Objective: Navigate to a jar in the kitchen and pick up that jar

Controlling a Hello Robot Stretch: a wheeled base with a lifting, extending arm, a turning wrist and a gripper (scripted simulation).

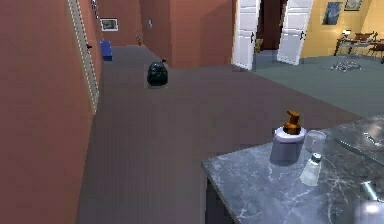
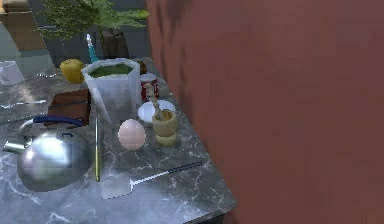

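Observation:
On the grey marble counter (image 2: 60, 205) a small jar-like pot with a red band and a pale lid (image 2: 150, 87) stands behind a white dish (image 2: 150, 110), close to the brown wall (image 2: 290, 100). In front of it sits a small tan cup with a stick in it (image 2: 165, 126). A tall clear container with green contents (image 2: 112, 88) stands just left of them. In the forward view, the counter's corner (image 1: 250, 185) carries a brown-topped pump bottle (image 1: 288, 140), a clear glass (image 1: 316, 142) and a small shaker (image 1: 312, 170).
A steel kettle (image 2: 48, 155), an egg (image 2: 131, 134), a spatula (image 2: 140, 181) and a thin green stick (image 2: 97, 150) lie on the counter. A yellow fruit (image 2: 71, 70) and a plant (image 2: 95, 15) sit farther back. Down the corridor lie a black bag (image 1: 157, 73), a blue bin (image 1: 106, 50) and white doors (image 1: 246, 35).

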